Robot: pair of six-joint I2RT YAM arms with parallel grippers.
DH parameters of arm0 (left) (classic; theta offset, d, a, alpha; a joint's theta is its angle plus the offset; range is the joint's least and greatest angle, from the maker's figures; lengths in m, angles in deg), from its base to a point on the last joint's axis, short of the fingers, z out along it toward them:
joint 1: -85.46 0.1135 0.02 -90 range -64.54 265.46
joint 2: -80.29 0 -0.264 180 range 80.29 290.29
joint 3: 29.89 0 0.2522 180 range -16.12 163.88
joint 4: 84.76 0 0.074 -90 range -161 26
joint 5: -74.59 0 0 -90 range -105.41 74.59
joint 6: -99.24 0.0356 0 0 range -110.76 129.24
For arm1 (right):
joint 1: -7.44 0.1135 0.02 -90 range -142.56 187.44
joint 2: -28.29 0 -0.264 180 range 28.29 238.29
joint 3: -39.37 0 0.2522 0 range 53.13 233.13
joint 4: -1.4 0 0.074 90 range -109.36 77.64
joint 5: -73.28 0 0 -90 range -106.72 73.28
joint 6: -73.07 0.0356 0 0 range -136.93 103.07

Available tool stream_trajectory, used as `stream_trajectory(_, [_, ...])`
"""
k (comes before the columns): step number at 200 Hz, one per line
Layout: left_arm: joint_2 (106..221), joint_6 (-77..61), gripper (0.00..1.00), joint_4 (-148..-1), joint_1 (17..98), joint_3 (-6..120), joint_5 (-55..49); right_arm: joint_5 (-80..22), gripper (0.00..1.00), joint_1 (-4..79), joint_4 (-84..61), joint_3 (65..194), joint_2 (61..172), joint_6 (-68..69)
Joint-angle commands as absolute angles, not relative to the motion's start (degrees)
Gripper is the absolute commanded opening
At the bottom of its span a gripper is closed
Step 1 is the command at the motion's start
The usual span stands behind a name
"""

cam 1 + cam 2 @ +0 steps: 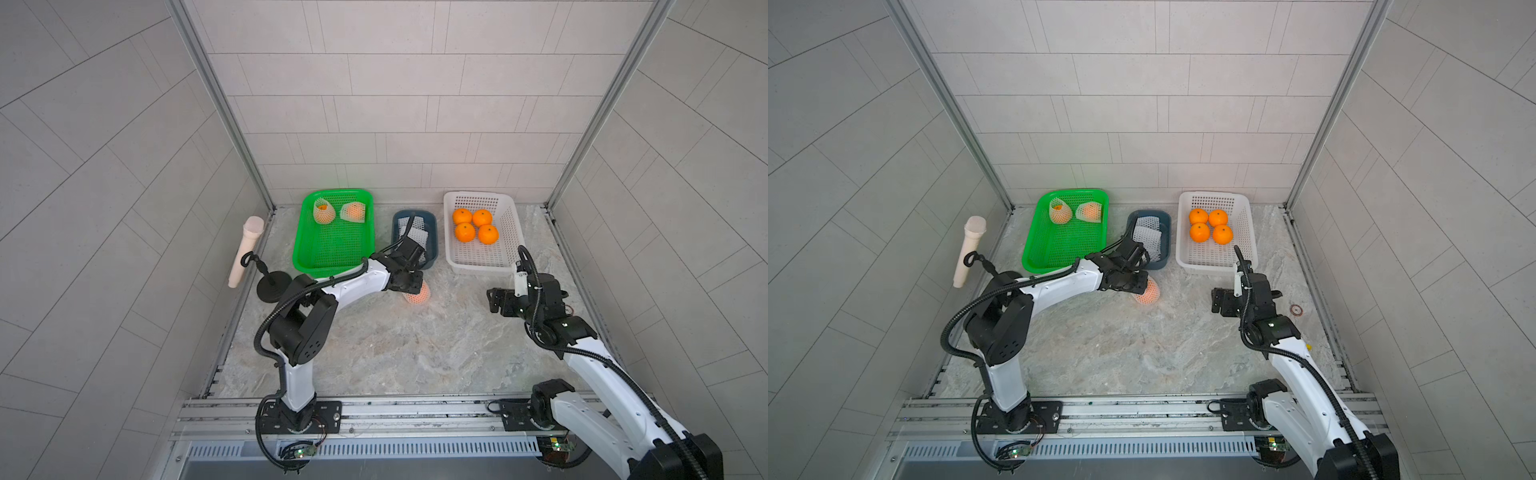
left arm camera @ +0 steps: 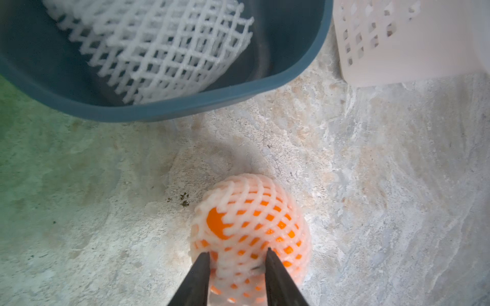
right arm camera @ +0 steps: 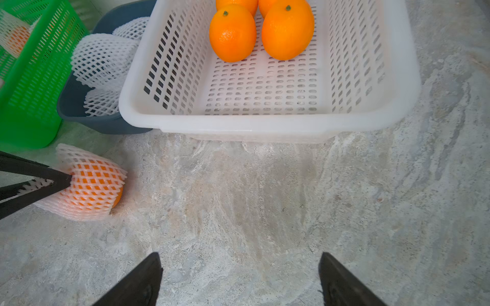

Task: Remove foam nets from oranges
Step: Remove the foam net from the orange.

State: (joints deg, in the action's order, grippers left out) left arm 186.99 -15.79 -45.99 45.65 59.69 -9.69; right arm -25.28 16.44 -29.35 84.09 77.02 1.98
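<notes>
In both top views the left claw (image 1: 409,286) is down on the tabletop (image 1: 374,353) in front of the blue tub (image 1: 433,237), on a wrapped orange (image 1: 419,296) that lies apart from every container. The right claw (image 1: 1217,301) hangs above bare marble, well apart from that fruit, near the front of the white basket (image 1: 451,257), where four bare oranges (image 1: 471,226) sit bunched at the far end. Two netted oranges (image 1: 338,212) lie at the far end of the green basket (image 1: 299,249), and loose nets (image 1: 1148,235) fill the tub. In the left wrist view the left claw's fingertips (image 2: 204,261) press into the foam net (image 2: 252,212) around the orange, standing apart with mesh between them; peel shows through one wider hole. In the right wrist view the right claw's two dark fingers (image 3: 148,278) stand spread wide over empty tabletop, holding nothing, while off to the side the left claw's tips press on the net's edge, the orange resting on the marble.
</notes>
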Motion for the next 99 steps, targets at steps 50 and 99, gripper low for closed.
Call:
stream_trajectory(50, [184.0,-15.5,0.29,-42.2,45.7,59.3,-12.1,-24.4,0.94,16.6,-29.8,84.6,76.0,2.3])
stream_trajectory(99, [182.7,-15.3,0.24,-41.5,45.7,59.6,-12.2,-24.3,0.93,16.7,-29.8,84.6,75.9,2.3])
